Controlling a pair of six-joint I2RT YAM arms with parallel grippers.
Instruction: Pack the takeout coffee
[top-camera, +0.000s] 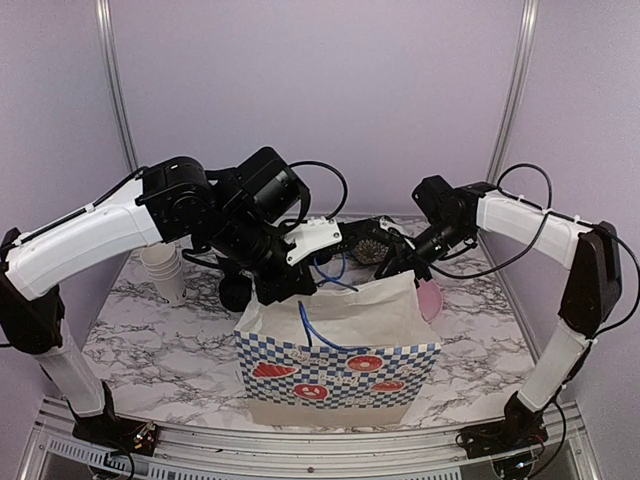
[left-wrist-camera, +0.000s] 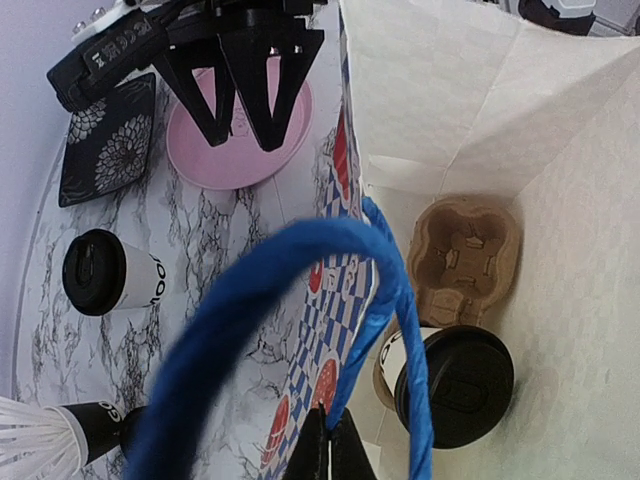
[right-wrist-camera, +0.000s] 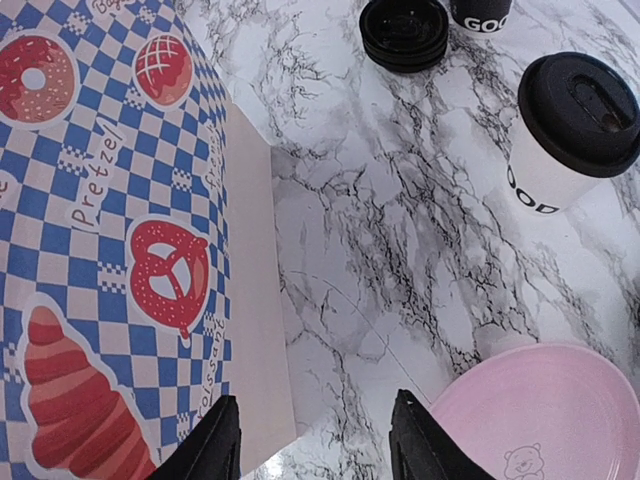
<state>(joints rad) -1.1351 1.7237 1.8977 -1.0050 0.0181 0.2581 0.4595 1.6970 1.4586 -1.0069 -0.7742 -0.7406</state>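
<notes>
One takeout coffee (left-wrist-camera: 455, 385), a white cup with a black lid, sits in a brown cardboard carrier (left-wrist-camera: 465, 255) at the bottom of the blue-checked paper bag (top-camera: 340, 370). The second takeout coffee (left-wrist-camera: 105, 272) stands on the marble outside the bag, and the right wrist view shows this cup (right-wrist-camera: 570, 130) at upper right. My left gripper (left-wrist-camera: 328, 452) is shut on the bag's rim at the foot of a blue rope handle (left-wrist-camera: 300, 290). My right gripper (right-wrist-camera: 315, 450) hangs open over bare marble between the bag's side (right-wrist-camera: 100, 200) and the plate, holding nothing.
A pink plate (right-wrist-camera: 540, 420) lies just right of the right gripper, and a black floral plate (left-wrist-camera: 105, 150) lies behind it. Loose black lids (right-wrist-camera: 404, 32), a black cup of white straws (left-wrist-camera: 40, 440) and a stack of plain white cups (top-camera: 165, 270) stand at the back left.
</notes>
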